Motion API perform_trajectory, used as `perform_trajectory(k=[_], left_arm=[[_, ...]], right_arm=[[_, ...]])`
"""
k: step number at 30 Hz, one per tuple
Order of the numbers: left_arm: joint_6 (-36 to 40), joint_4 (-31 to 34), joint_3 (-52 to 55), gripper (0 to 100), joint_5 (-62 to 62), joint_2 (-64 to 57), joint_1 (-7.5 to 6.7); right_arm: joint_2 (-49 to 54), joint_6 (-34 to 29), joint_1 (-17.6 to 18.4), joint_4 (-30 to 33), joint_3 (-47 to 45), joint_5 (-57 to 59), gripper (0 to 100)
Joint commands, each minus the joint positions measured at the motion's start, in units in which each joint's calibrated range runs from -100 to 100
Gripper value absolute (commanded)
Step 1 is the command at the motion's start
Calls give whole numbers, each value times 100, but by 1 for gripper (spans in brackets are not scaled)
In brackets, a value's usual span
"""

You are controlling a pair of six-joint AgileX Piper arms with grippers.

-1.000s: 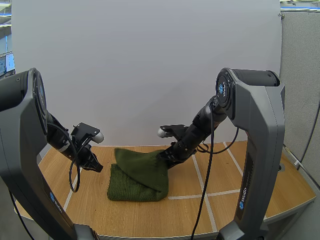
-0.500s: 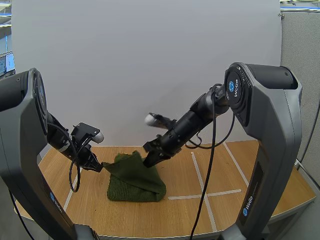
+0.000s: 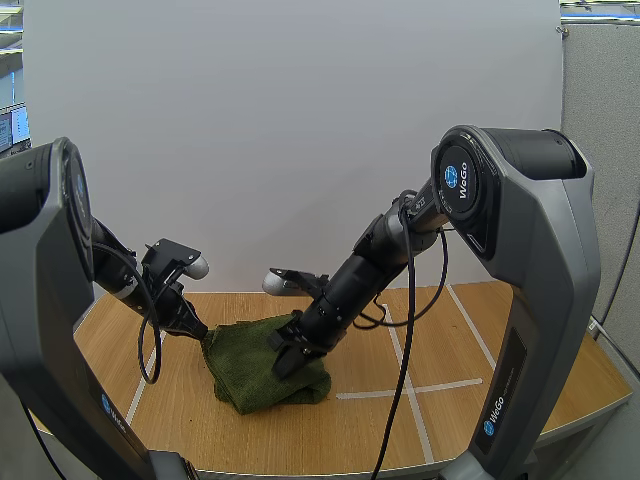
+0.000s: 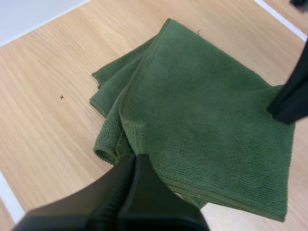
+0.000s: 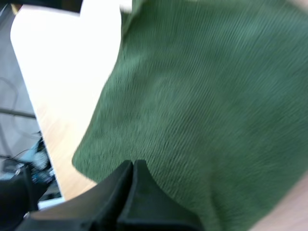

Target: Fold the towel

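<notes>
In the high view the green towel (image 3: pixel 250 368) lies bunched in several layers on the wooden table (image 3: pixel 180 405), to the left of the white tape lines (image 3: pixel 398 362). The left gripper (image 3: pixel 197 327) is low at the left corner of the towel and touches its edge. The right gripper (image 3: pixel 285 358) reaches across from the right and is down on top of the towel, near its middle. In the left wrist view the left gripper (image 4: pixel 137 159) has both fingers pressed together into one dark wedge, with no gap between them. Its tip is just over the near hem of the towel (image 4: pixel 202 120), and no cloth is seen between the fingers. Here the towel lies flat on the table (image 4: pixel 48 120), with one layer folded over another and the lower edges showing at the side. The right gripper (image 4: pixel 290 98) is at the far edge of the upper layer and touches it. In the right wrist view the right gripper (image 5: pixel 134 164) also has its fingers closed together, and the tips are right against the towel (image 5: pixel 202 106). It seems to pinch the cloth between them, and the green surface spreads away from the tips.
</notes>
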State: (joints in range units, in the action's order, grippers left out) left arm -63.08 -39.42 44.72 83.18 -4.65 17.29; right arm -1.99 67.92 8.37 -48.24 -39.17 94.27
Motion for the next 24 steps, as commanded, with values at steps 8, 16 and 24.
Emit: perform_trajectory(k=[8,16,24], left_arm=[[301,76,-4,0,598,-701,20],[332,50,-4,0,557,-701,20],[557,87,-4,0,614,-701,20]], right_arm=[[617,-11,-423,271,419,-1598,57],[-194,24,-429,-55,686,-2939,75],[-1321,24,-429,-380,1549,-2370,75]])
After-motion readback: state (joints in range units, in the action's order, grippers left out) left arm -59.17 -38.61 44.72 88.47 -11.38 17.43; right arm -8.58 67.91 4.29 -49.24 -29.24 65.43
